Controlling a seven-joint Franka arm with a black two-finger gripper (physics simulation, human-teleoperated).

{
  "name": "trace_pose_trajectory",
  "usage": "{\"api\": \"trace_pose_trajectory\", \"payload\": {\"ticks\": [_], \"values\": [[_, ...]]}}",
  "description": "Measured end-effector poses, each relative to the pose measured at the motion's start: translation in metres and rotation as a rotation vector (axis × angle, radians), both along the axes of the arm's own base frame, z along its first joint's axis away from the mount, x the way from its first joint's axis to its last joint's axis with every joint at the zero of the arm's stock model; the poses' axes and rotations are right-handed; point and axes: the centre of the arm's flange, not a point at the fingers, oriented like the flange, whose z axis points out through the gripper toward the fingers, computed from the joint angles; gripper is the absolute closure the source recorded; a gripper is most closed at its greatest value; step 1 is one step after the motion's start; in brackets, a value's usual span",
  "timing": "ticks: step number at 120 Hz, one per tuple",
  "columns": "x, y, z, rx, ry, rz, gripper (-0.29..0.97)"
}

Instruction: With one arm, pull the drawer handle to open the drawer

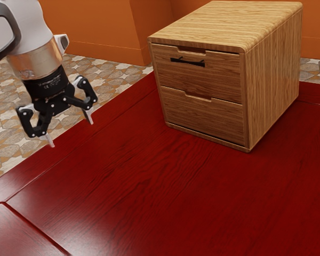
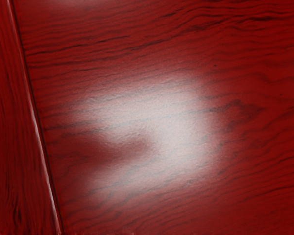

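A light wooden cabinet (image 1: pixel 240 64) with two drawers stands on the dark red table (image 1: pixel 165 202) at the exterior view's right. The upper drawer (image 1: pixel 197 72) carries a thin black handle (image 1: pixel 188 62) and looks shut flush with the front. The lower drawer (image 1: pixel 202 114) has a small notch at its top edge. My black gripper (image 1: pixel 69 129) hangs at the exterior view's left, well apart from the cabinet, fingers open with nothing between them. Under the hand is bare red tabletop (image 2: pixel 152 127) with a bright glare patch.
A seam (image 2: pixel 36 122) runs across the table planks near the hand. Patterned floor tiles (image 1: pixel 5 106) lie beyond the table's edge at the left. Orange walls (image 1: pixel 106 24) stand behind. A wide stretch of table lies between gripper and cabinet.
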Motion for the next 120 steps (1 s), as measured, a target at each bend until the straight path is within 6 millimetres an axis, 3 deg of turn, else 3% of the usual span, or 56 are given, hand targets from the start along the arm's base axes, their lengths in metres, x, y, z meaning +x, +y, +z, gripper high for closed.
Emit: {"api": "trace_pose_trajectory", "payload": {"ticks": [13,24,34,40,46,58,68,84,105,120], "values": [[0.001,0.004,-0.006,0.001,0.004,0.042,0.00],[0.003,0.030,-0.022,-0.001,0.021,0.124,0.00],[0.011,0.036,-0.035,0.001,0.030,0.156,0.00],[0.031,0.037,-0.032,0.007,0.011,0.168,0.00],[0.069,0.036,-0.014,0.019,-0.045,0.172,0.00],[0.127,0.027,0.010,0.030,-0.147,0.160,0.00],[0.158,0.004,0.007,0.023,-0.192,0.122,0.00],[0.193,-0.021,-0.009,0.002,-0.256,0.081,0.00],[0.219,-0.018,-0.011,-0.006,-0.348,0.089,0.00],[0.236,-0.012,-0.026,-0.009,-0.380,0.100,0.00]]}}
